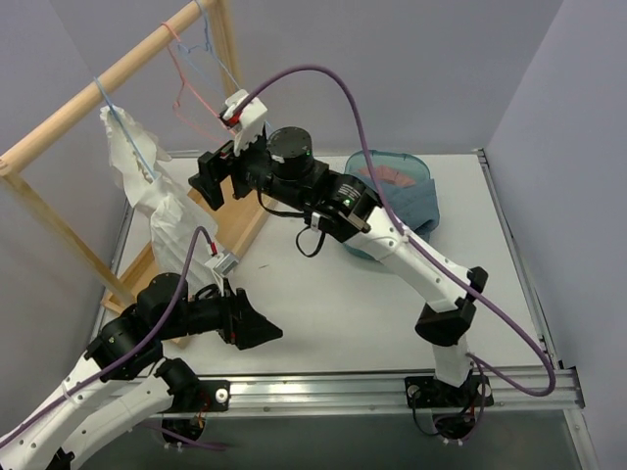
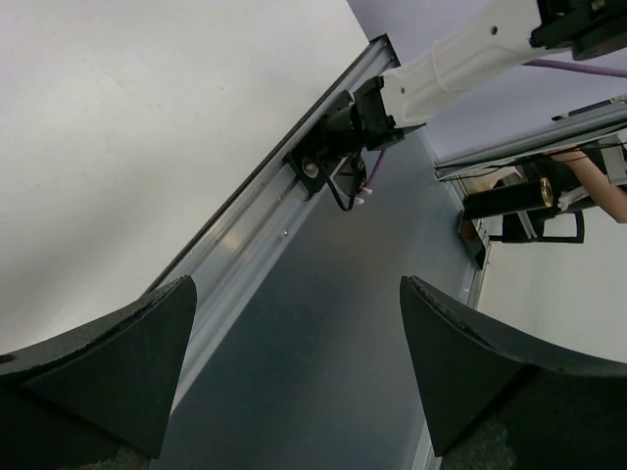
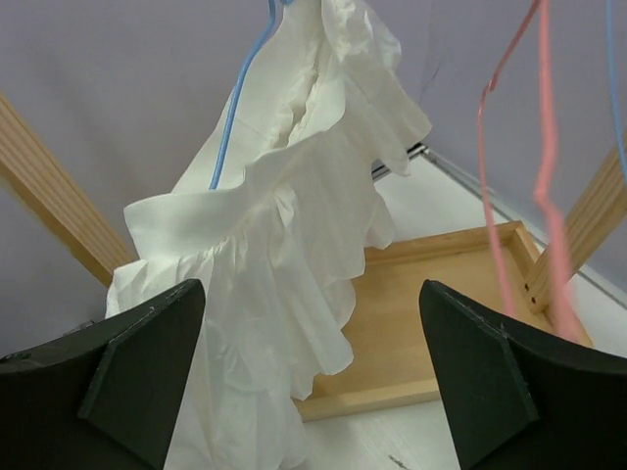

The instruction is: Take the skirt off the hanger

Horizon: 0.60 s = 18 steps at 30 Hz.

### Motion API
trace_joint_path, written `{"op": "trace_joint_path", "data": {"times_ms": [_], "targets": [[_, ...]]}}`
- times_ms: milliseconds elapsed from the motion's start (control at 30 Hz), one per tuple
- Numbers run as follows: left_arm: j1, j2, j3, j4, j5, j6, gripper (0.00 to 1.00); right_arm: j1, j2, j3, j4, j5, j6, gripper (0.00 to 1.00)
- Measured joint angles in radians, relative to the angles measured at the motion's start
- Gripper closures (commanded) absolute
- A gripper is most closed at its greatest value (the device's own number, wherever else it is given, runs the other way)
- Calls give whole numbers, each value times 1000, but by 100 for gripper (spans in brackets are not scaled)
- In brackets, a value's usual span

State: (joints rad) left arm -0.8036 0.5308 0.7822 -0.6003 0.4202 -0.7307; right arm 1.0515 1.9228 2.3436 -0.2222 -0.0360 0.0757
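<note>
A white ruffled skirt hangs from a blue hanger on the wooden rail at the left. In the right wrist view the skirt fills the left half, with the blue hanger running up from it. My right gripper is open and empty, just right of the skirt and facing it; it also shows in its own wrist view. My left gripper is open and empty, well above the table near its front edge, and shows in the left wrist view.
An empty pink hanger hangs further along the rail, beside the right gripper's wrist. The rack's wooden base tray lies under the skirt. A teal bin with blue cloth stands at the back right. The table's metal front rail lies under the left gripper.
</note>
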Motion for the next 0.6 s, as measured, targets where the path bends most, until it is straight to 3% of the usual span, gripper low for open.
{"op": "trace_joint_path", "data": {"times_ms": [400,600], "targets": [[-1,66,23,-257,-106,-25,3,67,89,0,11,-30,5,14],[-1,112,23,-282,-118,-19,2,150,89,-1,29,76,-71,14]]}}
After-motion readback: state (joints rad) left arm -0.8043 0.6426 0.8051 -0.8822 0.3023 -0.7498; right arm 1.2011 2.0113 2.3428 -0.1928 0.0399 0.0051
